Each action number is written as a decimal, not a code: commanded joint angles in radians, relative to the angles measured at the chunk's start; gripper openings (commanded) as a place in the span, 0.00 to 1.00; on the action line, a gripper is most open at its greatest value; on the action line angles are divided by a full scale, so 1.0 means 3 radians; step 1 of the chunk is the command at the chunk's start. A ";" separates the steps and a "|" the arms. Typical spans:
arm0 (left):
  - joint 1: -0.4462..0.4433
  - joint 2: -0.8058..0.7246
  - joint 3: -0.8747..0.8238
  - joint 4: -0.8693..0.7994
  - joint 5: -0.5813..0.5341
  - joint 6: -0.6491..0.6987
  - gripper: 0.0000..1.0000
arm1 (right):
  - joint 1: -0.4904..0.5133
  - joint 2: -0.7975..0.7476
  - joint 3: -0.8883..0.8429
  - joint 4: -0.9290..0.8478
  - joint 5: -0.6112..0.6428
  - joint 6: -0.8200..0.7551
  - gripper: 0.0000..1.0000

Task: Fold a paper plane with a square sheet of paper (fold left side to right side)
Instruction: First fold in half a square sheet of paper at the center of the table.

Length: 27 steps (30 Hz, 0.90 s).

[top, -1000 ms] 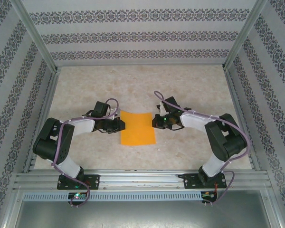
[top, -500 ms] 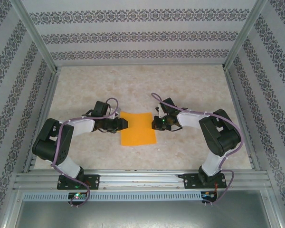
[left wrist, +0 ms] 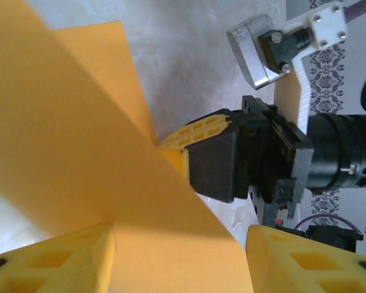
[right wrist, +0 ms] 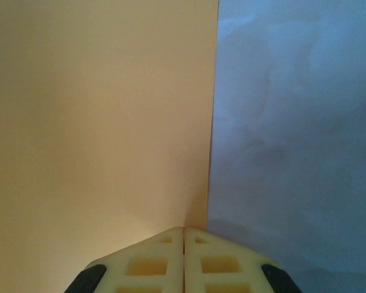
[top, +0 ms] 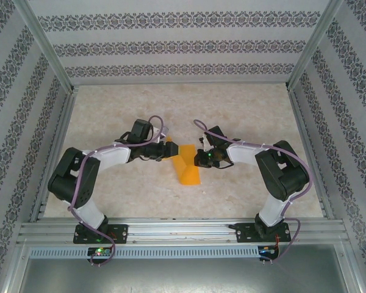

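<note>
Left gripper (top: pixel 169 148) reaches in over the middle of the pale marbled table (top: pixel 250 116) in the top external view, right at the raised left part of the square sheet of bright orange paper (top: pixel 189 173); the right gripper (top: pixel 201 157) touches the sheet's right side from the opposite direction; the sheet lies between the two, its near right portion flat on the table and its left portion lifted and bent over toward the right arm; I judge the right side is held down so that the sheet cannot slide while the left side is carried across; a square has no real long axis, yet half-raised like this the orange shows as a narrow band running from far to near, about where the crease should run, and the free left edge points toward the right.

From the left wrist, the left gripper stands with its yellow fingers (left wrist: pixel 49 259) well apart; a broad orange flap slants between them without either finger visibly pinching it, so it seems draped rather than gripped; beyond it the right gripper's black-padded tip meets the sheet at its edge.

From the right wrist, the right gripper is closed, finger against finger, its tips at the sheet just inside the straight right edge; whether paper is caught between them I cannot tell; bare table lies to the right.
</note>
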 commanded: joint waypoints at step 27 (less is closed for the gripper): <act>-0.0159 0.0335 0.0074 -0.0061 -0.0131 0.0097 0.13 | -0.0223 -0.0609 -0.0562 0.1162 -0.0774 0.0400 0.52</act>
